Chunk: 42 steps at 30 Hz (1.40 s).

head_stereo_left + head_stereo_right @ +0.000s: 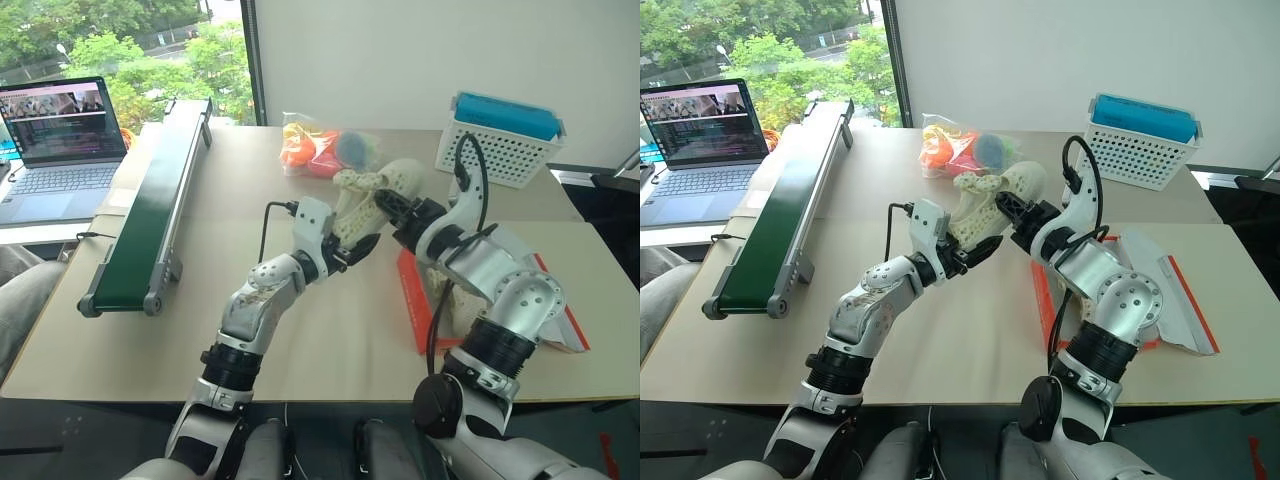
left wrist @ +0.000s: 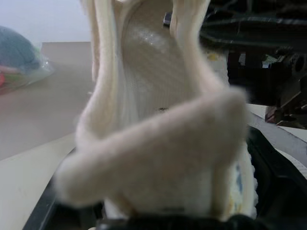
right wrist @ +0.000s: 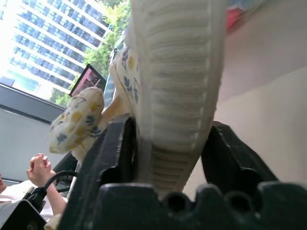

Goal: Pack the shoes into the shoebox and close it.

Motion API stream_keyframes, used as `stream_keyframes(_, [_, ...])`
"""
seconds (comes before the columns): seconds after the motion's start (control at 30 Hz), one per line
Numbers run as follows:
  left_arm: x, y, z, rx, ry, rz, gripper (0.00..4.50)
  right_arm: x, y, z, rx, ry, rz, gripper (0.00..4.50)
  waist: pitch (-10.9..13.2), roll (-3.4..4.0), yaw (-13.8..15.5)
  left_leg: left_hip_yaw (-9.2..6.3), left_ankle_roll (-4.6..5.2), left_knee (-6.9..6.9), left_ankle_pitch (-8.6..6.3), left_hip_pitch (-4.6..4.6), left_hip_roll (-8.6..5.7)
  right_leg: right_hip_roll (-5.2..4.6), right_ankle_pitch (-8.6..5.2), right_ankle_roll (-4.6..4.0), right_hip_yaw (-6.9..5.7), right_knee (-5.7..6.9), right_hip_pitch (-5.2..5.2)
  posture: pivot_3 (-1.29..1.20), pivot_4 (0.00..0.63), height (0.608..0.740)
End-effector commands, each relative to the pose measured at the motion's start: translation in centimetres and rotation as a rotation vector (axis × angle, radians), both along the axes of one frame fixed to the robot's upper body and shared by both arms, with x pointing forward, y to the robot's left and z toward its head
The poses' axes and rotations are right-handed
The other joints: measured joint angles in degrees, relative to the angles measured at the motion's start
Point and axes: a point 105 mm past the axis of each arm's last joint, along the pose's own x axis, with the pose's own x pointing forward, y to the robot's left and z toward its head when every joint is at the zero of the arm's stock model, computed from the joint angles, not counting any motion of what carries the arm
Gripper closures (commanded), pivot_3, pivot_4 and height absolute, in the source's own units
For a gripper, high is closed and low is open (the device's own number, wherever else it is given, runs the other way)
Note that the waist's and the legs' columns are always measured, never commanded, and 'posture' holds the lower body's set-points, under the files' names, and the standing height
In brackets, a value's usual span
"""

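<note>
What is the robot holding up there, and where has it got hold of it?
A cream shoe, held above the table between both arms: the left gripper at its strap end, the right gripper's jaws around its sole.

No text, label, brand or number can be read anywhere. The laptop (image 1: 58,145) at ten o'clock on the desk (image 1: 300,330) shows a lit screen, but its lines are too small to make out. The shoe (image 3: 177,72) carries only a flower pattern, no lettering.
</note>
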Motion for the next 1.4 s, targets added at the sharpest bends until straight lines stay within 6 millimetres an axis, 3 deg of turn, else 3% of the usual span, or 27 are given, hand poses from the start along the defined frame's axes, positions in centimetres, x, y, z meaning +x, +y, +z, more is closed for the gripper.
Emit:
stream_keyframes(0.03, [-0.1,-0.3,2.3,-0.03,-0.088,-0.007,1.32,-0.3,0.5,0.9,0.013,-0.042,0.011,3.62,0.0,0.0,-0.07,0.0,0.0,0.0,0.0,0.0,0.01,0.0,0.0,0.0,0.0,-0.01,0.0,0.0,0.15,0.705])
stream_keyframes(0.2, [-0.1,-0.4,2.0,0.01,-0.116,-0.002,1.32,-0.4,0.8,1.1,0.035,-0.051,0.017,3.62,0.0,0.0,-0.18,0.0,0.01,-0.01,-0.01,0.0,0.0,0.0,0.0,0.0,0.0,-0.03,0.0,0.0,0.15,0.705])
stream_keyframes(0.27, [-0.6,-0.6,2.0,-0.017,-0.118,-0.033,0.53,-0.3,0.7,1.3,0.074,-0.054,-0.003,3.64,0.0,0.0,-0.19,0.0,0.01,-0.01,-0.01,0.0,0.01,0.0,0.0,0.0,0.0,-0.04,0.0,0.0,0.15,0.705])
stream_keyframes(0.33, [-1.1,-1.0,1.7,0.032,-0.154,-0.066,0.11,0.0,-0.1,1.8,0.124,-0.059,-0.058,3.64,0.0,0.01,-0.17,0.0,0.01,-0.01,-0.01,-0.01,0.02,0.01,0.0,0.0,0.0,-0.05,0.0,0.0,0.15,0.705])
stream_keyframes(0.47, [-2.2,-1.2,1.3,0.07,-0.178,-0.132,0.11,0.5,-3.2,3.1,0.108,-0.089,-0.185,3.64,0.01,0.01,-0.22,0.0,0.01,-0.02,-0.01,-0.01,0.02,0.01,0.0,0.0,0.0,-0.04,0.0,0.0,0.15,0.705])
stream_keyframes(0.6, [-3.1,0.1,-0.5,0.182,-0.206,-0.174,0.11,0.2,-8.0,5.1,-0.177,-0.111,-0.262,3.64,0.14,0.23,0.24,0.01,0.08,0.01,-0.01,-0.14,-0.03,-0.05,0.0,0.01,-0.01,-0.17,-0.02,0.0,0.15,0.705])
stream_keyframes(0.73, [-3.2,1.1,-1.9,0.222,-0.184,-0.18,0.11,-0.1,-11.9,5.7,-0.442,-0.023,-0.294,3.64,0.14,0.33,0.12,0.05,0.12,-0.03,-0.03,-0.15,0.0,-0.03,-0.01,0.0,0.02,-0.2,-0.07,0.0,0.15,0.705])
stream_keyframes(0.83, [-3.2,1.1,-2.5,0.245,-0.183,-0.188,0.11,-0.9,-13.0,4.9,-0.62,0.125,-0.176,3.64,0.13,0.37,-0.07,0.1,0.12,-0.02,-0.03,-0.14,0.02,-0.04,-0.02,-0.02,0.07,-0.42,-0.09,0.0,0.15,0.705])
stream_keyframes(1.03, [-3.3,0.3,-2.7,0.243,-0.185,-0.212,0.11,-1.2,-13.3,1.6,-0.738,0.339,-0.037,3.64,0.12,0.39,-0.29,0.12,0.13,-0.08,-0.04,-0.09,0.09,-0.01,-0.01,-0.03,0.13,-0.57,-0.03,0.0,0.15,0.705])
stream_keyframes(1.4, [-3.9,-0.3,-3.2,0.235,-0.172,-0.226,0.11,-1.5,-12.8,-3.1,-0.818,0.512,0.104,3.64,0.12,0.39,0.55,0.12,0.25,-0.01,-0.1,-0.21,0.06,-0.07,0.03,0.03,0.1,-0.74,-0.03,0.0,0.15,0.705])
